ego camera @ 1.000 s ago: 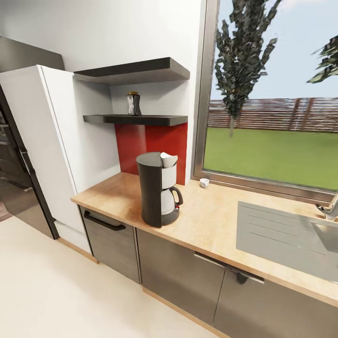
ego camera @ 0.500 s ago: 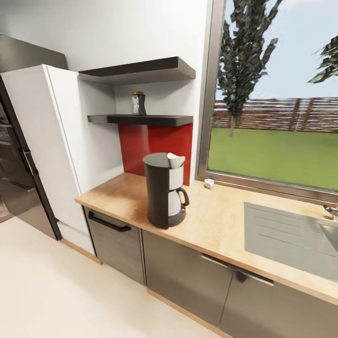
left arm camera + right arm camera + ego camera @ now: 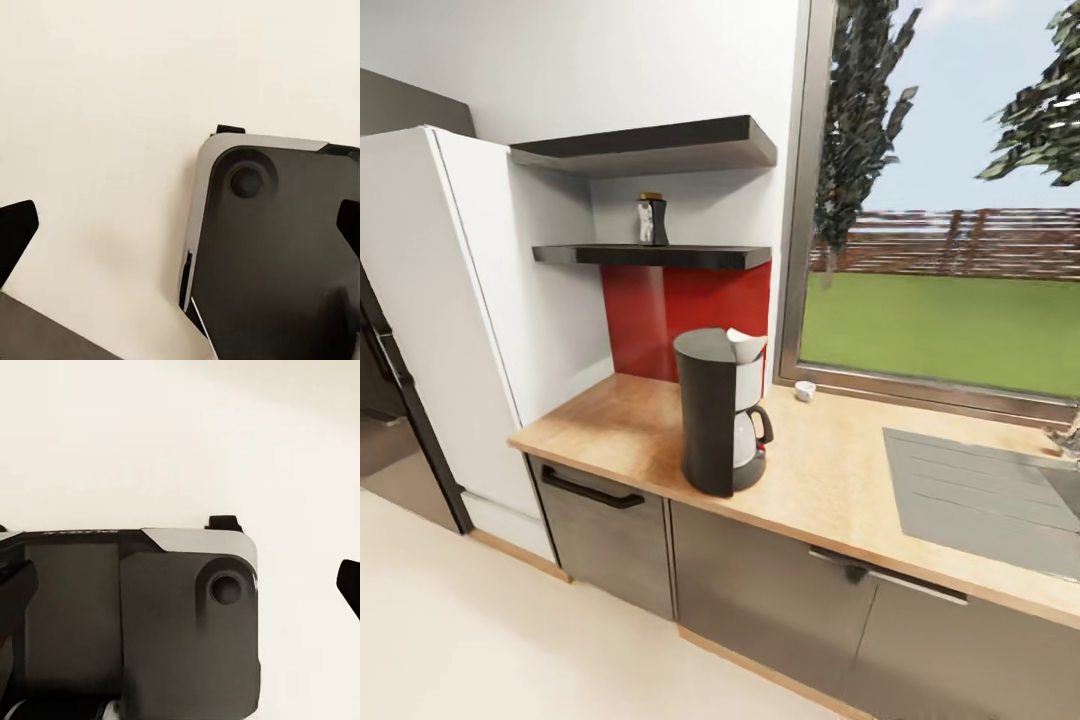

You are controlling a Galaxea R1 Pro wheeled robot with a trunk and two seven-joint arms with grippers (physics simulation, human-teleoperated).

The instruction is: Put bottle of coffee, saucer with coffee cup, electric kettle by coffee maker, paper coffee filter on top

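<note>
wooden countertop (image 3: pixel 620 430) is seen carrying the black coffee maker (image 3: pixel 720 412), upright, with a paper coffee filter (image 3: pixel 745 346) resting on its top. the small white coffee cup (image 3: pixel 805 391) is set near the window sill, apart from the maker. the bottle of coffee (image 3: pixel 651 220) is kept on the lower shelf (image 3: pixel 660 256). the left gripper (image 3: pixel 180 240) and the right gripper (image 3: pixel 180 585) are shown spread wide, nothing between the fingertips, over the robot base (image 3: pixel 285 247) and pale floor (image 3: pixel 97 112).
</note>
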